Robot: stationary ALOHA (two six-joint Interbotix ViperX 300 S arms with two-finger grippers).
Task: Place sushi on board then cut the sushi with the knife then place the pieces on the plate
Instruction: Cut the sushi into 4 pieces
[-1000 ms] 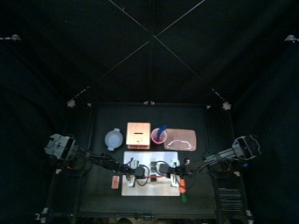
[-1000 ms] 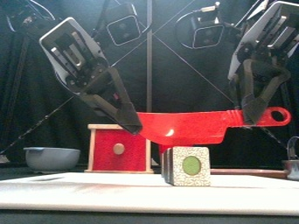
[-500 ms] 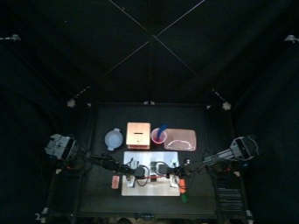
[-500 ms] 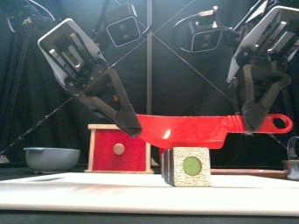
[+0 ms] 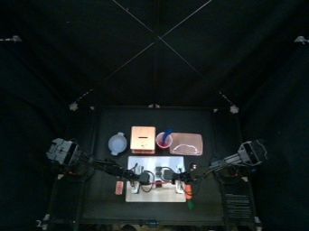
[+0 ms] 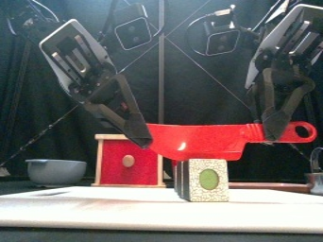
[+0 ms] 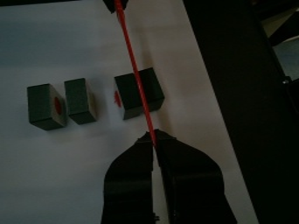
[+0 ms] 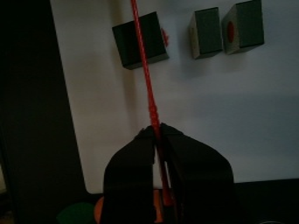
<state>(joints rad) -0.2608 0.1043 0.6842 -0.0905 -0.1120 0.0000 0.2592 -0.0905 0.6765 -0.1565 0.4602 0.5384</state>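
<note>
A red toy knife (image 6: pixel 209 138) hangs level just above a sushi block (image 6: pixel 202 180) that stands on the white cutting board (image 6: pixel 89 210). My left gripper (image 6: pixel 142 138) is shut on the blade's tip end. My right gripper (image 6: pixel 270 127) is shut on the handle end. In the left wrist view the knife (image 7: pixel 135 70) runs across one dark green block (image 7: pixel 138 94), with two more blocks (image 7: pixel 61 103) lying apart beside it. The right wrist view shows the same: the blade (image 8: pixel 145 61) over one block (image 8: pixel 140 44), two others (image 8: pixel 225 29) off to the side.
Behind the board (image 5: pixel 157 161) stand the blue-grey bowl (image 5: pixel 116 142), the wooden box with its red drawer front (image 5: pixel 144 138), the red cup (image 5: pixel 164 139) and the pink tray (image 5: pixel 187 143). A small orange toy (image 5: pixel 119 188) lies at the board's right edge.
The knife's handle end dipped slightly toward the block, then held still. Both grippers keep their hold; the sushi blocks have not moved.
</note>
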